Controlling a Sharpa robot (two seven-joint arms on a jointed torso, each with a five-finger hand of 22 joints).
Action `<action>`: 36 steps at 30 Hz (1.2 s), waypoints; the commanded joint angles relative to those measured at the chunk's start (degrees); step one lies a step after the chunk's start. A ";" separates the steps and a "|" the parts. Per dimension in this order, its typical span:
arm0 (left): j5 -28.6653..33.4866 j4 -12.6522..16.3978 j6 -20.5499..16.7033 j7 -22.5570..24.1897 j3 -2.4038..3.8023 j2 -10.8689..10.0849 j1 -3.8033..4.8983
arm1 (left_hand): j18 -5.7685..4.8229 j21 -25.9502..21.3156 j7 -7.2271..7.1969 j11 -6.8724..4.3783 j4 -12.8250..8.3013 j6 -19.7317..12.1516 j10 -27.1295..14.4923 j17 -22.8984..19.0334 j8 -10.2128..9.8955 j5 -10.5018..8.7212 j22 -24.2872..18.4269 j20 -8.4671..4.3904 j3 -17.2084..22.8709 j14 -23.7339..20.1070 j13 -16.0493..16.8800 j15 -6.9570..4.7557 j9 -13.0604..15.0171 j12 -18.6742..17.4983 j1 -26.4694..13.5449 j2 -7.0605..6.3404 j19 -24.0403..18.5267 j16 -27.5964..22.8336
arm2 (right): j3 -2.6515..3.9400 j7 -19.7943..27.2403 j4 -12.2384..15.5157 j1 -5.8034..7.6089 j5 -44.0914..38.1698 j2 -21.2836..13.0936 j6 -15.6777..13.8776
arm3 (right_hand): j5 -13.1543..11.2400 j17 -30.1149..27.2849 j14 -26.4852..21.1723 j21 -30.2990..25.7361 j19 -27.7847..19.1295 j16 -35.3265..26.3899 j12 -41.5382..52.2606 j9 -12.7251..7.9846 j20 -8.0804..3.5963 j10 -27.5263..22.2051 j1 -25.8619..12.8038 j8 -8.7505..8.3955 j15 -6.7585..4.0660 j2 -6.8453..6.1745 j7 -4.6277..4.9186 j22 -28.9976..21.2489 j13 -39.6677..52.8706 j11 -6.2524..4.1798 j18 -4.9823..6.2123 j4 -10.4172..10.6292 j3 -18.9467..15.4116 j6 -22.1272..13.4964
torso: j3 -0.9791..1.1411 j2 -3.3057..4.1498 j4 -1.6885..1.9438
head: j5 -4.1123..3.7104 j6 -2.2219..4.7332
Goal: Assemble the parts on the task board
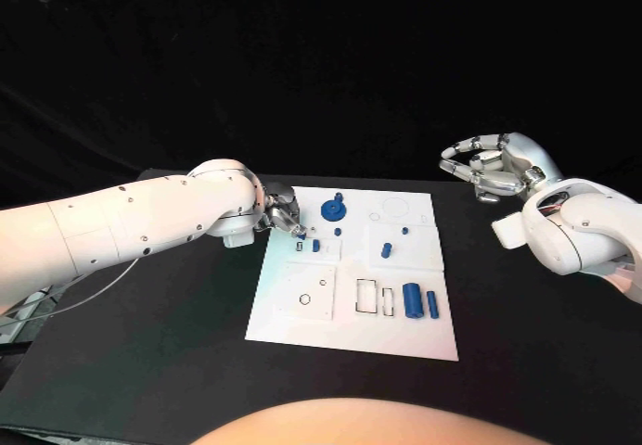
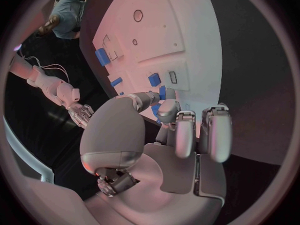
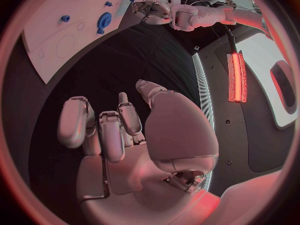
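While your left hand (image 1: 278, 215) sits at the left edge of the flat white plastic task board (image 1: 351, 336), left of the head frame's centre, its fingers are bunched close over a small blue block-shaped part (image 1: 299, 247) near a little rectangular slot; they actually grip that piece between the fingertips (image 2: 167, 110). Your right hand (image 1: 493, 165) hangs off the board in the upper right of the head frame, fingers curled loosely and apart, holding nothing. Other parts lie across the board: a round blue gear-like disc (image 1: 333, 203) towards its top centre, a short blue peg (image 1: 387, 248) at the middle, and two upright blue bars (image 1: 420, 301) at the lower right beside empty outlined slots. Judge these pieces as light, rigid moulded plastic, smooth enough to slip or skitter if nudged; hold the small block by its two long flat sides with a fingertip pinch, low on the body, and press gently; the board itself may shift if you push sideways.
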 commanded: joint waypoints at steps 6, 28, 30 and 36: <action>-1.11 0.01 1.65 -1.27 -0.27 0.54 -0.15 | -0.37 0.30 -0.51 -0.10 -11.10 1.01 0.57 15.10 0.35 0.54 7.33 -0.47 10.72 5.95 0.33 -0.45 -0.09 0.45 -0.35 -0.30 2.07 0.20 | 0.01 0.44 0.14 -0.04 -0.42 -0.01 0.49 | 0.39 4.24 3.02 0.01 0.30 0.05 0.31 0.07 -0.13 0.30 -0.20 0.38 -0.41 0.56 -0.01 -0.01 -0.01 -0.25 0.69 0.36 -0.14 -0.21 | 0.00 -0.04 -0.01 | 0.03 -0.19; -1.44 -0.52 4.63 -2.92 -0.77 1.01 -0.36 | -0.38 0.32 -0.56 -0.15 -11.15 1.12 0.67 15.10 0.38 1.12 7.38 -0.51 10.61 5.95 0.39 -0.49 -0.09 0.48 -0.38 -0.39 2.09 0.20 | 0.01 0.48 0.09 -0.05 -0.42 0.06 0.52 | 0.39 4.24 3.02 0.01 0.30 0.05 0.31 0.07 -0.13 0.30 -0.20 0.38 -0.41 0.56 -0.01 -0.01 -0.01 -0.25 0.69 0.36 -0.14 -0.21 | -0.02 -0.06 0.03 | 0.30 -0.22; -1.45 -0.53 4.85 -2.98 -0.78 1.02 -0.37 | -0.39 0.33 -0.56 -0.16 -11.16 1.14 0.67 15.10 0.39 1.21 7.39 -0.51 10.59 5.95 0.38 -0.50 -0.09 0.47 -0.39 -0.40 2.10 0.20 | 0.01 0.48 0.08 -0.05 -0.42 0.07 0.53 | 0.41 4.29 3.04 0.04 0.34 0.07 0.33 0.07 -0.14 0.32 -0.18 0.40 -0.41 0.56 -0.01 0.04 0.00 -0.26 0.68 0.36 -0.16 -0.22 | -0.03 -0.07 0.03 | 0.31 -0.28; -1.57 -0.66 5.21 -3.11 -0.84 1.12 -0.39 | -0.39 0.34 -0.57 -0.17 -11.16 1.17 0.70 15.10 0.39 1.33 7.42 -0.52 10.58 5.95 0.42 -0.51 -0.08 0.50 -0.39 -0.42 2.11 0.20 | 0.01 0.50 0.06 -0.05 -0.42 0.09 0.55 | 0.43 4.33 3.05 0.14 0.40 0.08 0.39 0.07 -0.14 0.38 -0.16 0.42 -0.42 0.57 -0.02 0.15 0.06 -0.27 0.65 0.37 -0.17 -0.22 | -0.02 -0.04 0.03 | 0.22 -0.40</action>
